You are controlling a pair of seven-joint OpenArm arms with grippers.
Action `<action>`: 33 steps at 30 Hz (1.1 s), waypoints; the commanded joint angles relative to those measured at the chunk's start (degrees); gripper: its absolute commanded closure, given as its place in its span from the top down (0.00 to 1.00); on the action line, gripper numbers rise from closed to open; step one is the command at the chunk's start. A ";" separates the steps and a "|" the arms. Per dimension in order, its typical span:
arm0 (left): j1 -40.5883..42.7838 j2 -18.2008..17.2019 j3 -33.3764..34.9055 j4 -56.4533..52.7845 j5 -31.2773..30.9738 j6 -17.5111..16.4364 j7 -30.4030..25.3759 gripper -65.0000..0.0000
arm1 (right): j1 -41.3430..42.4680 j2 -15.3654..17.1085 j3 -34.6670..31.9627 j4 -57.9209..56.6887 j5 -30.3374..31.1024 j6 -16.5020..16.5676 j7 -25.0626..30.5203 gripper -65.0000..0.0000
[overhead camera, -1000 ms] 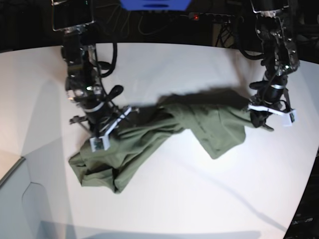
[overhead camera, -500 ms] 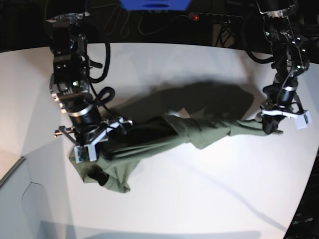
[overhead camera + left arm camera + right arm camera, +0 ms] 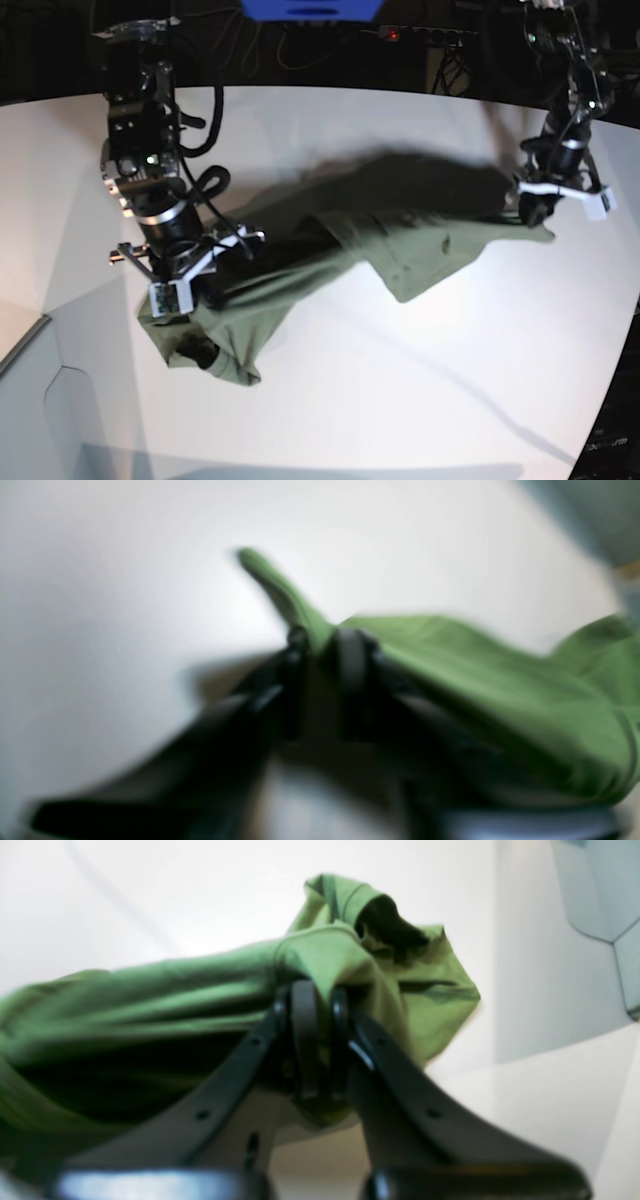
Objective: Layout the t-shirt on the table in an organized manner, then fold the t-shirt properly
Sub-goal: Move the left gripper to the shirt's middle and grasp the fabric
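Note:
The olive-green t-shirt point(image 3: 420, 250) hangs stretched between my two grippers above the white table point(image 3: 400, 400), bunched and twisted, casting a wide shadow. On the base view's left, my right gripper point(image 3: 195, 285) is shut on a gathered fold of it; the right wrist view shows the cloth point(image 3: 150, 990) pinched at that gripper point(image 3: 310, 990). On the base view's right, my left gripper point(image 3: 535, 208) holds the shirt's other end. In the blurred left wrist view a flap of the fabric point(image 3: 475, 680) sticks up from between the tips of this gripper point(image 3: 320, 640).
Dark cables, a blue object point(image 3: 310, 8) and a power strip with a red light point(image 3: 393, 35) lie behind the table's far edge. A grey panel point(image 3: 40, 420) sits below the table's curved edge at the lower left.
My left gripper has moved back a little, pulling the shirt's right end with it. The right arm has hardly moved since half a second ago.

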 commanded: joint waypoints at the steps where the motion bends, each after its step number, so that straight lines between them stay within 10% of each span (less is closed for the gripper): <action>1: 0.28 -0.73 -0.24 0.40 -0.72 -0.63 -1.14 0.33 | 0.90 0.20 0.23 0.16 -0.19 -0.20 1.68 0.00; 5: 3.27 -0.56 -0.41 0.66 -0.72 -0.71 -1.22 0.62 | 0.90 0.20 0.23 -1.78 -0.19 -0.20 1.68 0.00; 18: -10.98 2.43 11.19 2.95 -0.02 0.08 -1.22 0.63 | -1.47 0.20 -0.21 -1.78 -0.19 -0.20 1.86 0.00; 26: -23.99 3.49 27.37 -14.28 -0.46 17.57 -1.49 0.63 | -1.47 0.20 -0.04 -1.78 -0.19 -0.20 1.77 0.00; 33: -29.61 4.46 34.14 -22.37 -0.10 19.42 -1.75 0.63 | -1.47 0.11 -0.12 -1.78 -0.19 -0.20 1.68 0.00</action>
